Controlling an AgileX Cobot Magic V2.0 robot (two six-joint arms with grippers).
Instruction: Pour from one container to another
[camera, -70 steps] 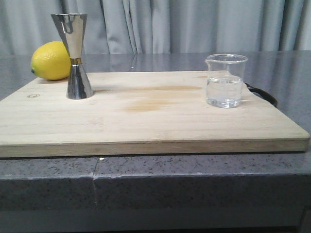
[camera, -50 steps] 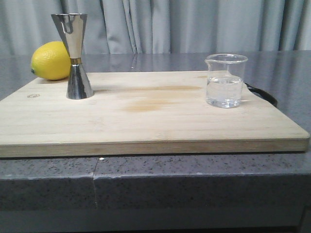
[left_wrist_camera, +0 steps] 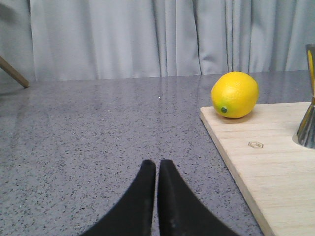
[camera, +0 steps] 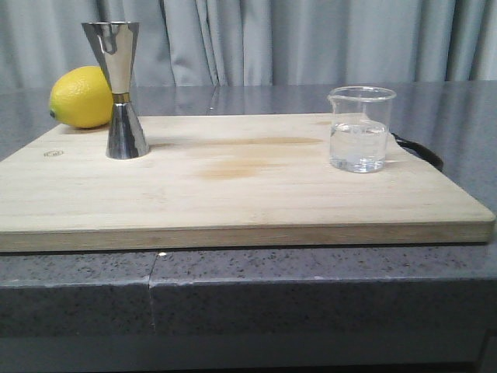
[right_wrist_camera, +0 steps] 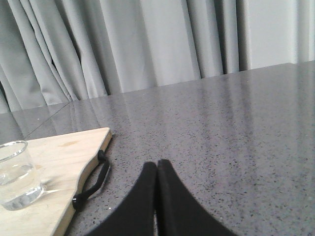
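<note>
Nothing has moved: beaker [camera: 358, 129] and jigger [camera: 120, 89] stand apart; left fingers [left_wrist_camera: 157, 196] and right fingers [right_wrist_camera: 156, 196] pressed together, low over the bench [left_wrist_camera: 88, 132].

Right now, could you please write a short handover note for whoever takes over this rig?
Left tool: shut, empty, over the grey counter beside the wooden board, near the lemon.
Right tool: shut, empty, over the counter off the board's other end, near its black strap.
Glass beaker: upright on the board's right side, holding clear liquid.
Steel jigger: upright at the board's left rear, just in front of the lemon.
Done: nothing; neither vessel is gripped.
Left: open a tool, grip the beaker, carry it to the jigger, pour.
</note>
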